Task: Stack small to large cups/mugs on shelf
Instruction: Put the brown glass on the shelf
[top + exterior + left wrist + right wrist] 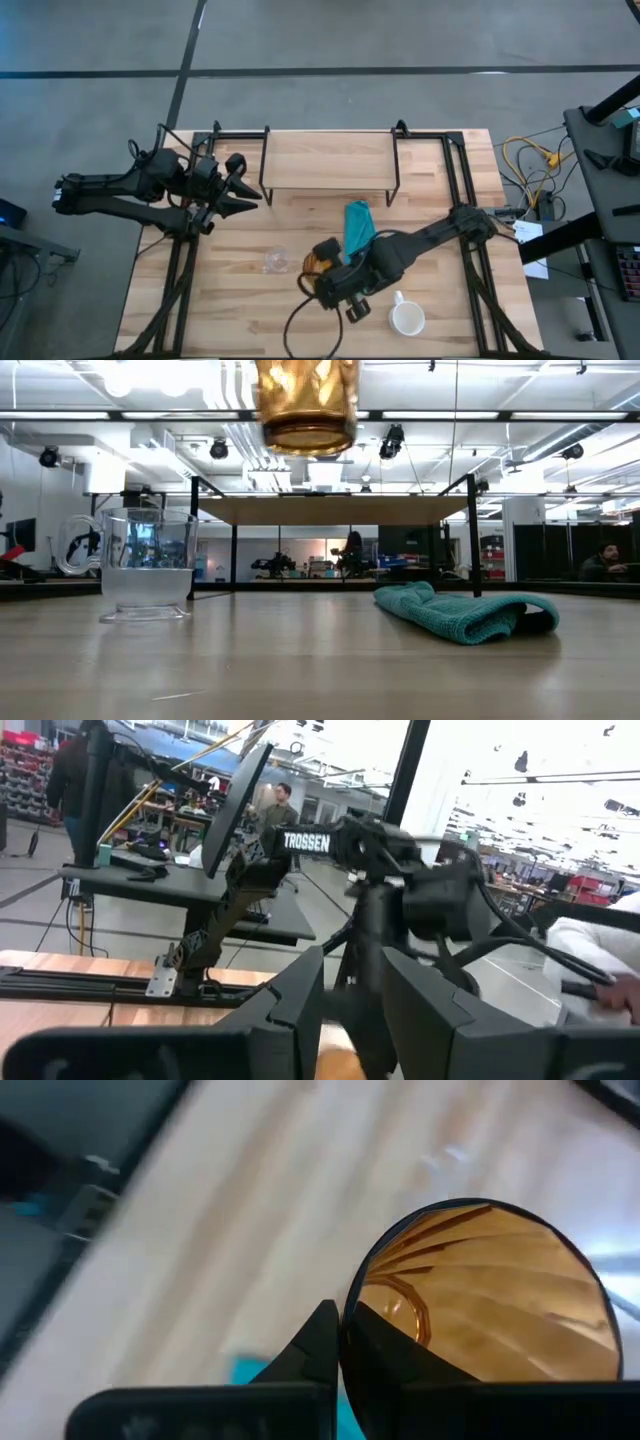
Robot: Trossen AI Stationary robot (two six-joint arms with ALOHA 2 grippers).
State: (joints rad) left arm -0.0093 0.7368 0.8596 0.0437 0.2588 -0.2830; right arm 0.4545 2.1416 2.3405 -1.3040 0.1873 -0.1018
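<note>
Your right pincer (340,1342) is pinching the rim of the orange cup (480,1295) and holds it up in the air above the table (250,320). In the low view the cup's bottom hangs high and to the right of the clear glass (145,565). The clear glass stands on the table, well apart from the white mug (407,319) near the front edge. The shelf (325,162) at the back has nothing on its top board, so no cup is stacked there yet. All three still need to go on it, I think. A teal cloth (357,228) lies in front of the shelf. Your left pincer (243,192) waits beside the shelf with its fingers spread a little.
</note>
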